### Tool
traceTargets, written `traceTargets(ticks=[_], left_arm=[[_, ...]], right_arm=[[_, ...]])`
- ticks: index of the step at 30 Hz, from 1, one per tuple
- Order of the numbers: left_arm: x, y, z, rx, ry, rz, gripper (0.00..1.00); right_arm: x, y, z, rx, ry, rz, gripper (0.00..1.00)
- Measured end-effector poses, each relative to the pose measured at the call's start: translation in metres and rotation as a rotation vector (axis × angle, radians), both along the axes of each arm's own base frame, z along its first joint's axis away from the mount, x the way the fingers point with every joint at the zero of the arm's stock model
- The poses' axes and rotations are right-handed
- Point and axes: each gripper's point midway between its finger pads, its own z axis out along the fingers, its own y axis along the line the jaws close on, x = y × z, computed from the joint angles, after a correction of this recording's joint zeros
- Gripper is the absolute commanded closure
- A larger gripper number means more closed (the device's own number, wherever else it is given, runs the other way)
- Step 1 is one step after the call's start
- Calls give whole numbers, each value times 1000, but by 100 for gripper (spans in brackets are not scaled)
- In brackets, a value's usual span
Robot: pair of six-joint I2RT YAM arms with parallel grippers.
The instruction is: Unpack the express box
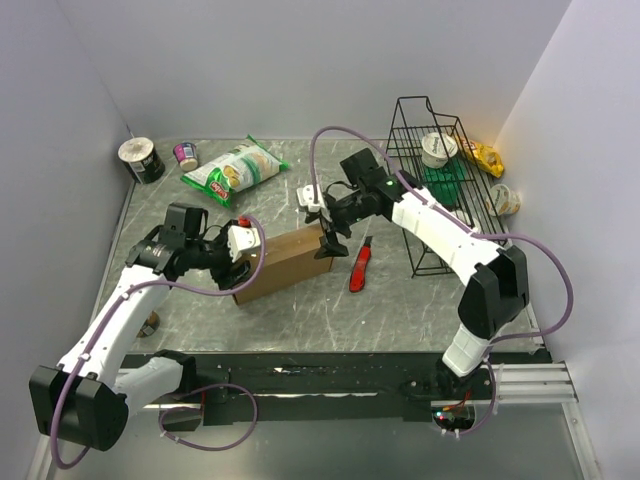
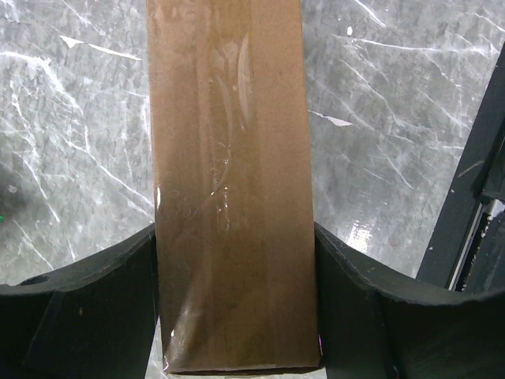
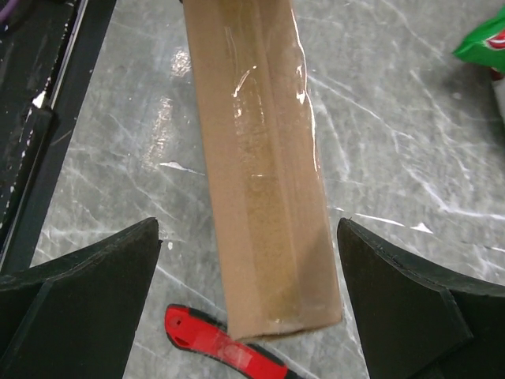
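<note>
Grey marbled tabletop (image 1: 400, 310) from above: the express box (image 1: 290, 255) stands on edge at centre, sealed, my left gripper (image 1: 240, 262) at its 9 o'clock end, my right gripper (image 1: 325, 238) at 3 o'clock. Left wrist: my fingers (image 2: 95, 316) are clamped on both its faces, tape (image 2: 229, 158) unbroken. Right wrist: fingers spread wide, clear of the box, red knife (image 3: 225, 347) lying at 6 o'clock. Nothing's unpacked, I'd say; cutting and opening all lie ahead.

The express box (image 1: 285, 258) is plain brown — the table (image 1: 400, 310) grey with white marble veins; knife (image 1: 359, 267) red-and-black, snack bag (image 1: 234, 170) green-and-white, wire basket (image 1: 412, 99) black.
</note>
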Motion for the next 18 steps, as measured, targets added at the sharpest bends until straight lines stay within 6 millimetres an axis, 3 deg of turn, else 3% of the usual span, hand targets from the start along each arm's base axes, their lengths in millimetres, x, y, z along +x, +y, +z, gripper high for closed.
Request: traceTargets(ticks=[5, 11, 14, 18], left_arm=[[-2, -1, 1, -5, -3, -12, 30], [-3, -2, 1, -8, -1, -15, 30], [-3, -2, 1, -9, -1, -15, 30], [-2, -2, 1, -8, -2, -14, 30]], right_arm=[[4, 4, -13, -30, 0, -2, 1], [11, 5, -18, -49, -20, -13, 23], [12, 6, -25, -64, -1, -21, 25], [13, 6, -27, -70, 9, -24, 35]])
